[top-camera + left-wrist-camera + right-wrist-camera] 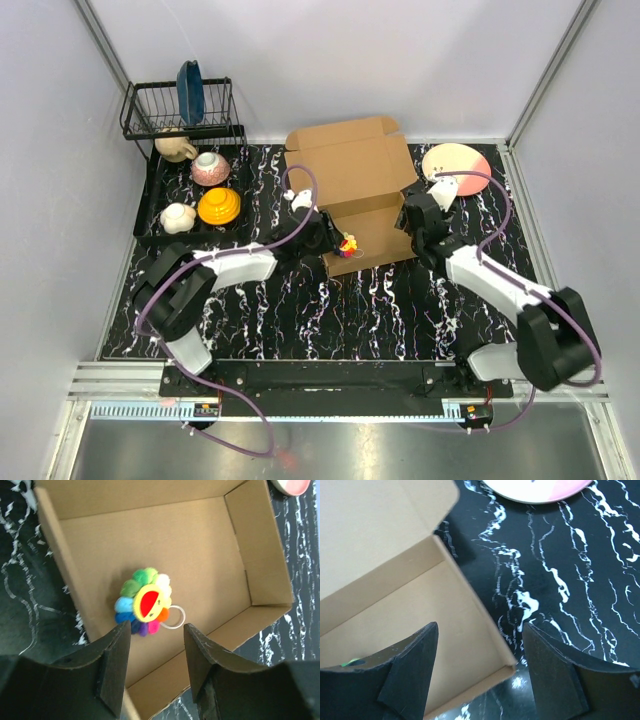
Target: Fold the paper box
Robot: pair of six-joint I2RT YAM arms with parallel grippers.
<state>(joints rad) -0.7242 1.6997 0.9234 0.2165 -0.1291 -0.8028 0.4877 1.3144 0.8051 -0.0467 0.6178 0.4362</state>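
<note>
The paper box [345, 160] is plain brown cardboard, standing at the table's middle with its tray formed and its lid flap laid back. A rainbow flower toy [347, 245] lies inside the tray. My left gripper [325, 236] hovers at the tray's left front corner. In the left wrist view it [157, 632] is open, empty, above the box [190, 555] and just short of the toy [145, 601]. My right gripper [412, 222] is at the tray's right side. In the right wrist view it [480, 630] is open, and the right wall and front corner of the box [470, 605] lie below the gap.
A black dish rack [145, 105] with a blue plate [190, 90] stands at the back left. In front of it are a tan pot [176, 147], a pink bowl [210, 168], a yellow bowl [219, 206] and a white cup [178, 216]. A pink plate [455, 160] lies right of the box.
</note>
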